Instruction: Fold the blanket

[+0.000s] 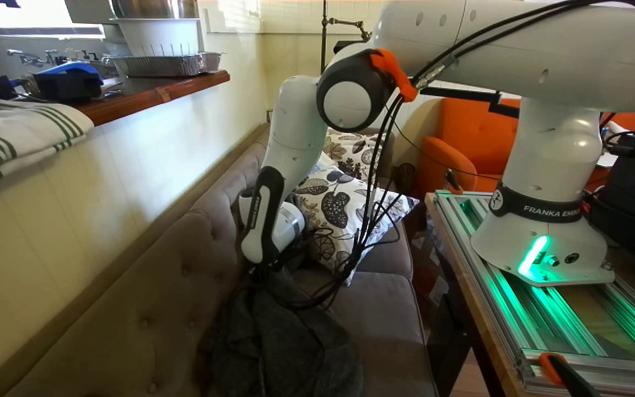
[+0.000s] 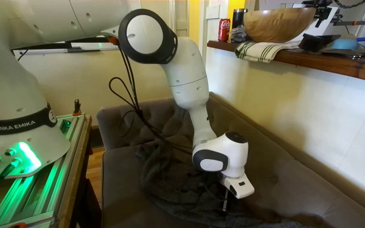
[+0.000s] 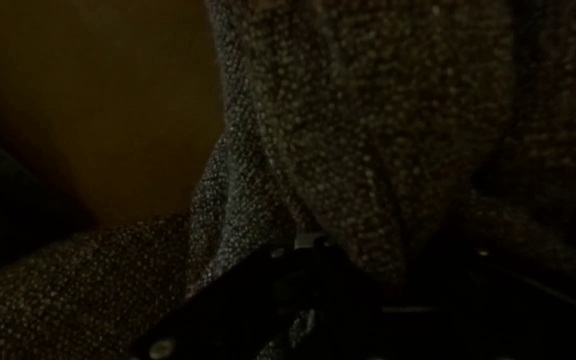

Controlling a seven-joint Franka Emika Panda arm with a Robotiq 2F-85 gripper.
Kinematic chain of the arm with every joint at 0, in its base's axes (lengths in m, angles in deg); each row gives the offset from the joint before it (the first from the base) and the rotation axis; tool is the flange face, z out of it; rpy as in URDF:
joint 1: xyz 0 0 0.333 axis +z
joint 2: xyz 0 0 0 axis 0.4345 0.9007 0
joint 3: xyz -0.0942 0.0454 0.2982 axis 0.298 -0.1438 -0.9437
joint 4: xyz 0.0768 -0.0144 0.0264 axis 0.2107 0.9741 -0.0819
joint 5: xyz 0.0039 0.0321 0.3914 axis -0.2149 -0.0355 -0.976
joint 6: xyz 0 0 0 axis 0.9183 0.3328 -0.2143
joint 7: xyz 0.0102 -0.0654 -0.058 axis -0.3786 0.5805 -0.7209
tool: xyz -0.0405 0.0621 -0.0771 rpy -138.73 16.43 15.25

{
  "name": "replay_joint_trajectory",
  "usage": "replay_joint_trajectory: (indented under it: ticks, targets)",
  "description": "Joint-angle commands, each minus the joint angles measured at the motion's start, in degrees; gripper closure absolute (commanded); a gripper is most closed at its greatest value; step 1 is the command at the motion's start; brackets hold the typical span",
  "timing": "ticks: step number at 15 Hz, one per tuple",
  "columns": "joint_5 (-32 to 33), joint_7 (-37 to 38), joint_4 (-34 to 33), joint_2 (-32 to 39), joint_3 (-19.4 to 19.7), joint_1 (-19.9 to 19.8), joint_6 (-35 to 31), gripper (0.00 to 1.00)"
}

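Observation:
The dark grey blanket lies bunched and wrinkled on the sofa seat in both exterior views. My gripper points down into the blanket near the backrest; one pale finger shows there, its tip against the dark fabric. In the wrist view the blanket fills most of the very dark picture. Its folds run down into the gap between the black fingers of the gripper. The fingertips are mostly lost in shadow, so whether they pinch the fabric is unclear.
The grey tufted sofa has its backrest along the wall. Patterned cushions lie beyond the arm. A wooden shelf above the sofa holds a wooden bowl and a striped cloth. Loose cables hang from the arm.

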Motion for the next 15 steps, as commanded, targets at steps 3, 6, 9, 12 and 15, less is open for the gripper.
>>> replay_joint_trajectory:
  ticks: [3, 6, 9, 12, 15]
  targets:
    - [-0.82, -1.91, 13.05, -11.79, -2.12, 1.26, -2.59, 0.99]
    - [0.37, -5.38, 19.81, -19.05, -7.04, -2.25, -4.43, 0.97]
    - [-0.43, -7.15, 27.64, -26.64, -10.47, -4.55, -7.59, 0.97]
    - [-1.71, -8.58, 35.88, -34.19, -16.66, -9.65, -15.52, 0.97]
    - [-1.04, -8.84, 43.97, -41.75, -26.03, -17.98, -21.15, 0.96]
